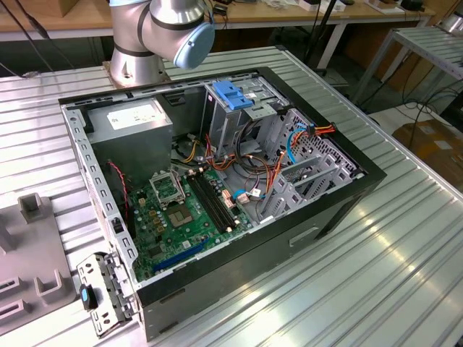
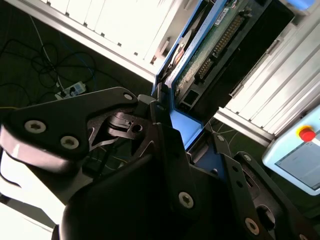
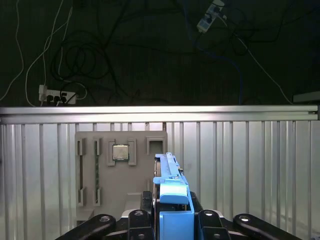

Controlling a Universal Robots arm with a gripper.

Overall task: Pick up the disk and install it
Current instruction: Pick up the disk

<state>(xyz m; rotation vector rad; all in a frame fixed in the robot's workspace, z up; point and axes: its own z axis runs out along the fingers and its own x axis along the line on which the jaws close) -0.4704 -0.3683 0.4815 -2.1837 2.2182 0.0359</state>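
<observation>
Holding the disk (image 3: pixel 172 192) is the step in hand: the gripper (image 3: pixel 172 212) is clenched on it, a finger pressed to each of its broad faces. The disk stands edge-on between the fingers and reaches out past their tips. In the second wrist view its green circuit face and connector row are exposed on the side away from the gripper body.

Pick-up is judged complete or nearly so; installing is not yet done.

Ahead of the fingertips lies a grey parts tray (image 3: pixel 140 162) carrying a square chip (image 3: pixel 120 151), resting on the ribbed metal table (image 3: pixel 250 165). From this the gripper is judged to be over the tray and well apart from the open computer case (image 1: pixel 239 267).

Installing, in my judgement, calls for the disk to be brought square to the metal cage (image 1: pixel 235 126) under the light-blue latch (image 1: pixel 231 94), with the rails true to the bay and clear of the loose cables nearby.

Arm pose: the exterior view shows the arm (image 1: pixel 163 29) as a base and shoulder joint behind the case, the remainder running out of frame.
</observation>
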